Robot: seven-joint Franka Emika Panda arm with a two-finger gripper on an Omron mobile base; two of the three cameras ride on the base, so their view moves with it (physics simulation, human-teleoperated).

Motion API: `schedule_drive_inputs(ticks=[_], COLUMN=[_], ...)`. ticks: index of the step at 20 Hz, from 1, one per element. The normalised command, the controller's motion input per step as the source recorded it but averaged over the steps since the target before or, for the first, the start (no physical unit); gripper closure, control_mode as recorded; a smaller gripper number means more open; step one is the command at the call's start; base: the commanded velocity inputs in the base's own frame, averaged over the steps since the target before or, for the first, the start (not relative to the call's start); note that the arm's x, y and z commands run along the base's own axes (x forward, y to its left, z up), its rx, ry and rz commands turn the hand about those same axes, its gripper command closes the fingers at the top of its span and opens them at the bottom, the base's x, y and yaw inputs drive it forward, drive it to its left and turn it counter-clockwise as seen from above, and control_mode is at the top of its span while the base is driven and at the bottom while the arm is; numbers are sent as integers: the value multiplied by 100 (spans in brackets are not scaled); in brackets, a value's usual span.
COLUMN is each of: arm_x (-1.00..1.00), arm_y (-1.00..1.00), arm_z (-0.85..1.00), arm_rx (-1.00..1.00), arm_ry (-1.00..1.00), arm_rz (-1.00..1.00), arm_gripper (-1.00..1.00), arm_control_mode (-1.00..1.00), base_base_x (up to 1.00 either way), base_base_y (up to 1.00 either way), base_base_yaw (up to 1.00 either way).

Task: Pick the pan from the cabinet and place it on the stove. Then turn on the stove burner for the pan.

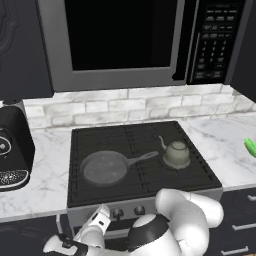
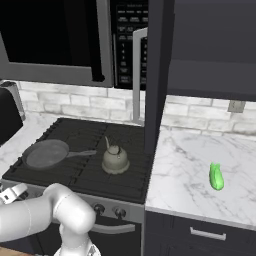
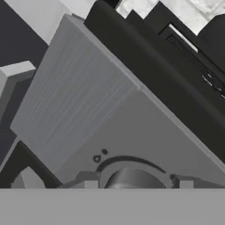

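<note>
The dark-grey pan (image 1: 104, 167) (image 2: 46, 153) lies on the front left of the black stove (image 1: 150, 135) (image 2: 75, 131), its long handle pointing right toward the kettle. My gripper (image 1: 103, 210) (image 2: 14, 191) is low in front of the stove's silver front panel (image 3: 83, 110), at its left end. In the hand view a dark knob (image 3: 132, 180) sits between the fingertips (image 3: 90, 184), which stand apart on either side of it and hold nothing. The black cabinet (image 2: 159, 65) has its door swung open beside the stove, silver bar handle (image 2: 135, 75) showing.
A small pale-grey kettle (image 1: 175, 152) (image 2: 115, 159) stands on the right burner. More knobs (image 1: 140, 210) (image 2: 120, 213) line the panel. A black appliance (image 1: 12, 150) sits on the left counter, a green vegetable (image 2: 216, 176) on the right one, and the microwave (image 1: 125, 40) hangs above.
</note>
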Motion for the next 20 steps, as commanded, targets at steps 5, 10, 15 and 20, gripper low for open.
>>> schedule_drive_inputs(ticks=[5,10,15,20], arm_x=[-35,-37,-31,-36], arm_y=[36,38,47,35], arm_z=[-72,-77,-86,-40], arm_rx=[-26,-24,-26,-13], arm_ry=[-10,-6,-4,-6], arm_rz=[-2,-2,-3,-2], arm_gripper=[100,100,-100,-100], arm_control_mode=[-100,-100,-100,-100], base_base_x=[0,0,0,0], base_base_y=[0,0,0,0], base_base_yaw=[0,0,0,0])
